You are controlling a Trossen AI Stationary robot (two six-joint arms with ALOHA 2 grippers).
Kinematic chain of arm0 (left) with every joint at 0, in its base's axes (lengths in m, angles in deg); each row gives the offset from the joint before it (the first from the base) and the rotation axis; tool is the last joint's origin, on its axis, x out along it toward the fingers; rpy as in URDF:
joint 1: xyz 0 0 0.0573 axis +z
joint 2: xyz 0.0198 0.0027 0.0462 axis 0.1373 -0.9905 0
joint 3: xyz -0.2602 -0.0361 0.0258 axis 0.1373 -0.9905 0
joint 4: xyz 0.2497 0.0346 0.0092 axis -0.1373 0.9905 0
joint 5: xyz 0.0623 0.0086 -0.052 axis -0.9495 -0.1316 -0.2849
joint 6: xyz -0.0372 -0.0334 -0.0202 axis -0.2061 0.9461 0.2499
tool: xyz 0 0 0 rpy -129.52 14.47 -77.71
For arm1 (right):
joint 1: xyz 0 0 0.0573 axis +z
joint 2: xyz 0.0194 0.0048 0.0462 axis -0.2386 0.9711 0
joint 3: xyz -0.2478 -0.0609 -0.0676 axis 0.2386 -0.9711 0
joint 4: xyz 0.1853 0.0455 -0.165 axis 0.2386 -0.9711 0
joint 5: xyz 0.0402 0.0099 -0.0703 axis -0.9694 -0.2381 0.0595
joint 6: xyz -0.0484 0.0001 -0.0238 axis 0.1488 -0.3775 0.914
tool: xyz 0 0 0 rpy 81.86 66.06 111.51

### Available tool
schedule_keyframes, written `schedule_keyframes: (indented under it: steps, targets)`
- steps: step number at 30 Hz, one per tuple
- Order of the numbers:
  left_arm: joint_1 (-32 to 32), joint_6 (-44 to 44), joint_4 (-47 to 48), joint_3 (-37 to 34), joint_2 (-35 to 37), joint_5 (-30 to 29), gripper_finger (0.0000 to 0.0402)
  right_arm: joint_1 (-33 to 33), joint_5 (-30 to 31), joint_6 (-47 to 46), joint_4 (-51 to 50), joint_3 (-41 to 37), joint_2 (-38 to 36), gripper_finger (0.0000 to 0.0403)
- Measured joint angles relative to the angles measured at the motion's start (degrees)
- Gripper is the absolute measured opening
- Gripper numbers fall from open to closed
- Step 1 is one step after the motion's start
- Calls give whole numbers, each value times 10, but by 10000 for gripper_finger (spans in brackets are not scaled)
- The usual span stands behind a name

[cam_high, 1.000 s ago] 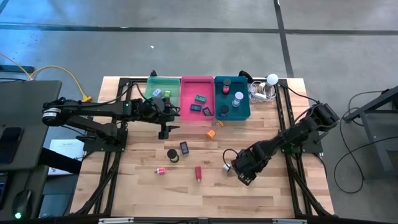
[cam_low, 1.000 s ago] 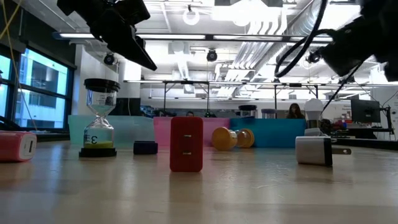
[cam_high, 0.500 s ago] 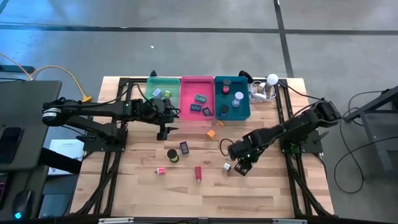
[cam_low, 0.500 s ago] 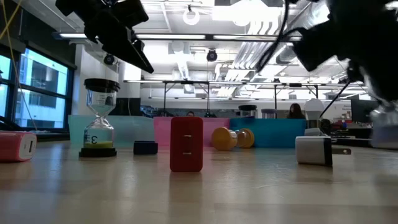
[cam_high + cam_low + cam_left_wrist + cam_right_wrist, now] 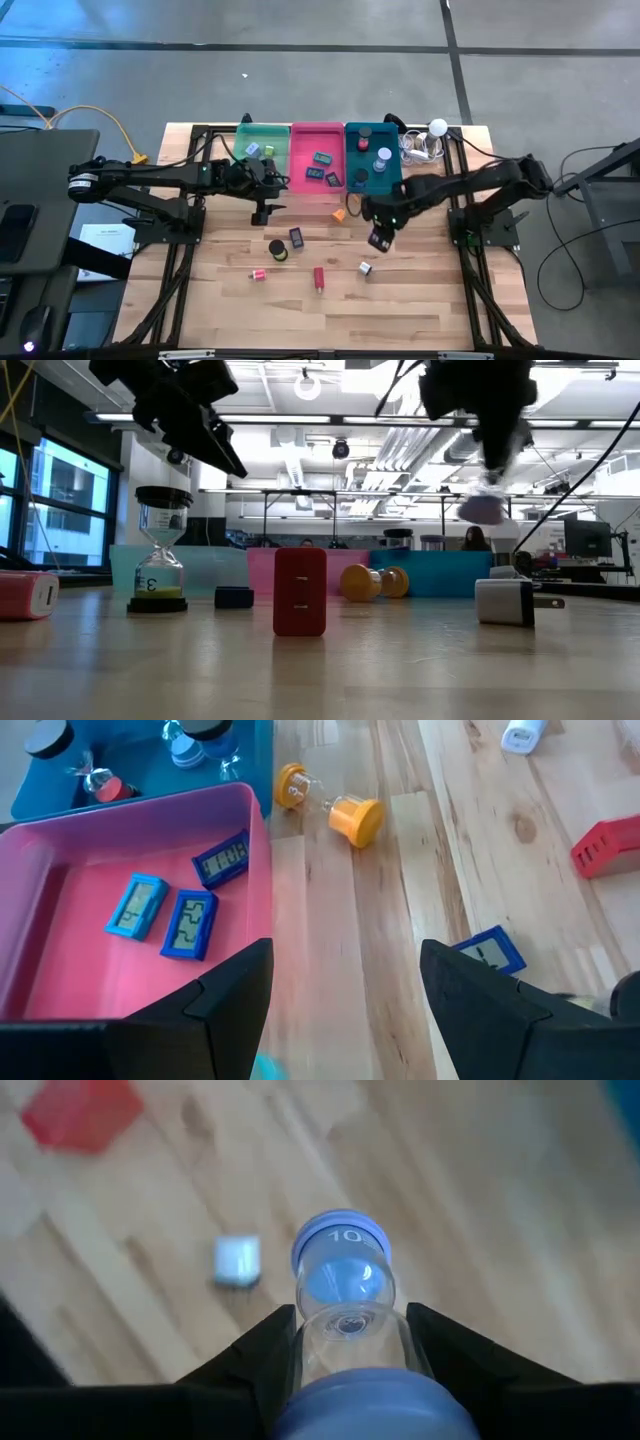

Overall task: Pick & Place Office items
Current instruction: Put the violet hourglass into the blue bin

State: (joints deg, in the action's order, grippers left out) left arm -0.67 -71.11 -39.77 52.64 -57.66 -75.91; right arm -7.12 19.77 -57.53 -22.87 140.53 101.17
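My right gripper (image 5: 378, 238) hangs above the table in front of the teal tray (image 5: 398, 182), shut on a lavender sand timer (image 5: 342, 1270) whose cap reads 10. My left gripper (image 5: 262, 212) hovers open and empty by the pink tray's (image 5: 300, 188) near wall. On the wood lie a red block (image 5: 319, 278), a white charger (image 5: 365, 268), an orange sand timer (image 5: 340, 214) on its side, a blue clip-like timer (image 5: 296, 238), a black sand timer (image 5: 277, 249) and a pink piece (image 5: 259, 275). My right gripper pinches the timer's clear glass (image 5: 345, 1342) between its two fingers, close to the cap nearest the wrist. The fingers point steeply down and lie along the timer. The timer hangs below them with its far cap (image 5: 340, 1238) lowest, lifted clear of the table.
Green (image 5: 243, 150), pink and teal trays stand side by side at the far edge, each holding small items. A white ball with cables (image 5: 437, 128) sits right of the teal tray. The near edge of the table is bare wood.
My right gripper has risen and swung from the table's near right toward the far edge and the teal tray, rolling its wrist and tipping steeper. It has carried the lavender timer up and away from the white charger, which stays put.
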Motion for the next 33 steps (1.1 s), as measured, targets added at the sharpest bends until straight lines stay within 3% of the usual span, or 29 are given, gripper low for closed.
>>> schedule_keyframes:
  steps: [11, 21, 33]
  targets:
    - [8, -8, 10, 0, 0, -6, 246, -152, 62, 101, -73, 43, 1, 169]
    - [26, -8, 16, 0, 0, -6, 246, -267, 104, 171, -65, 45, 5, 169]
    - [28, -7, 22, 0, 0, -6, 246, -321, 96, 192, -28, 27, 22, 169]
